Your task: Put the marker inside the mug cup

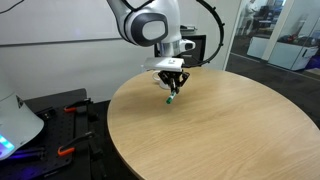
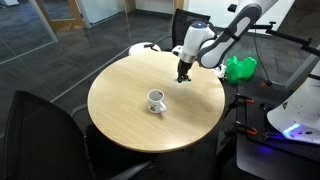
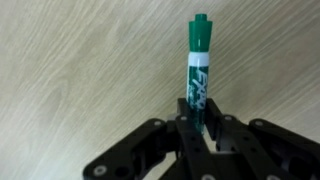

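- The gripper (image 3: 200, 125) is clamped on the marker (image 3: 198, 78). In the wrist view the two fingers pinch the green barrel at one end, and the rest sticks straight out past the fingertips, green cap farthest out.
- Grabbing it at the end makes sense to me. Most of the marker's length stays free, so the free end can go into the mug first and the fingers shouldn't have to go near the rim.
- In an exterior view the marker (image 1: 170, 95) sticks out sideways from the gripper (image 1: 172, 84), green end out and only a bit tilted. It's held over the table (image 1: 230, 130), and the tip is clear of the wood.
- The mug (image 2: 156, 100) sits upright nearer the middle of the table (image 2: 120, 125), mouth up and looks empty. It's well apart from the gripper (image 2: 183, 76), which is out toward the table's edge on the robot's side.
- So the grasp looks done, but the carry and the drop aren't. I'd call it roughly the halfway point.
- Next it probably needs a lift so the tip clears the mug's rim, then a move across to sit over the opening.
- What I'd worry about is the tilt. With only a small mug mouth to hit, a slanted marker could catch the rim and tip the mug, or bounce out when it's let go.
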Action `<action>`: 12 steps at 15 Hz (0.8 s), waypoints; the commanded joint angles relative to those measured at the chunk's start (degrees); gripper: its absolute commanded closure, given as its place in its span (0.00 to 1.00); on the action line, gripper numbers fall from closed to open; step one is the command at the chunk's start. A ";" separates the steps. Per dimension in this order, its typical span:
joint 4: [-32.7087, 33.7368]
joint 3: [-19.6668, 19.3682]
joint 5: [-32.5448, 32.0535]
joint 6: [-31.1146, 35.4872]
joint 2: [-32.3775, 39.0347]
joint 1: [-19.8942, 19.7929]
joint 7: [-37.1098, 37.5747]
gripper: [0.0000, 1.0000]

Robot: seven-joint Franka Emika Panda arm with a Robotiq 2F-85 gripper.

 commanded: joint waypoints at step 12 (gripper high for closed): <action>-1.40 18.06 19.92 4.94 -0.29 -14.15 -20.65 0.79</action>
